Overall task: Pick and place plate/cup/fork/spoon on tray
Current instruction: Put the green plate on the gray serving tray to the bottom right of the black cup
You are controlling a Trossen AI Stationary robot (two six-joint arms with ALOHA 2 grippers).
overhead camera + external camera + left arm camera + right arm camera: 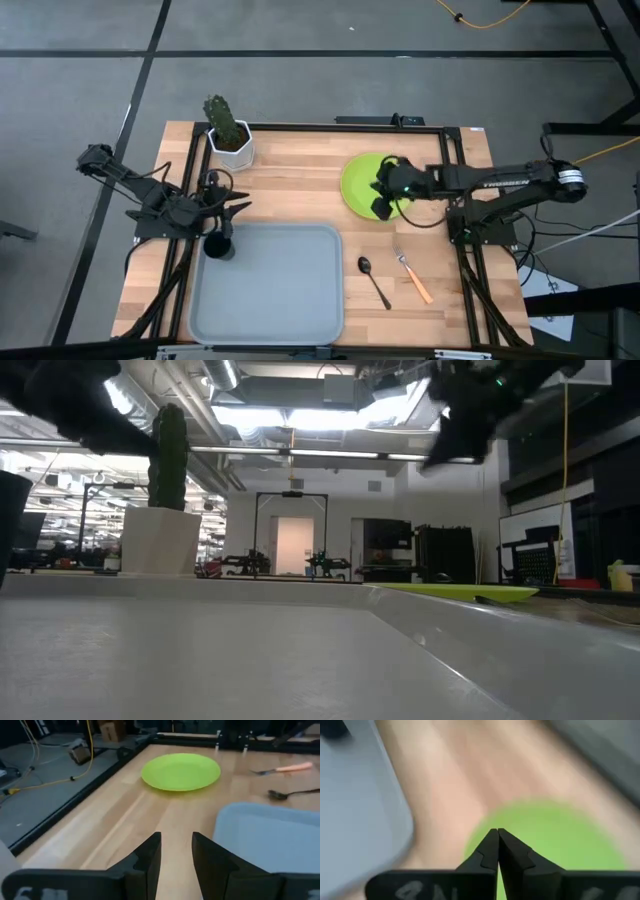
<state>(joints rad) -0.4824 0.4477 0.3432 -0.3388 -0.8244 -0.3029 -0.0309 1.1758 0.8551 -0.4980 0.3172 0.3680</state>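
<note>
Resting on the wooden worktop, the rigid, raised-rim grey tray lies empty apart from the black cup at its corner. Flat, smooth and probably light, the lime plate is best pinched at its thin rim. Above it the right claw is held closed; the left claw stands narrowly parted, empty.

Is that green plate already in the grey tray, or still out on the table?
Out. The plate lies on the wooden table, apart from the tray.
</note>
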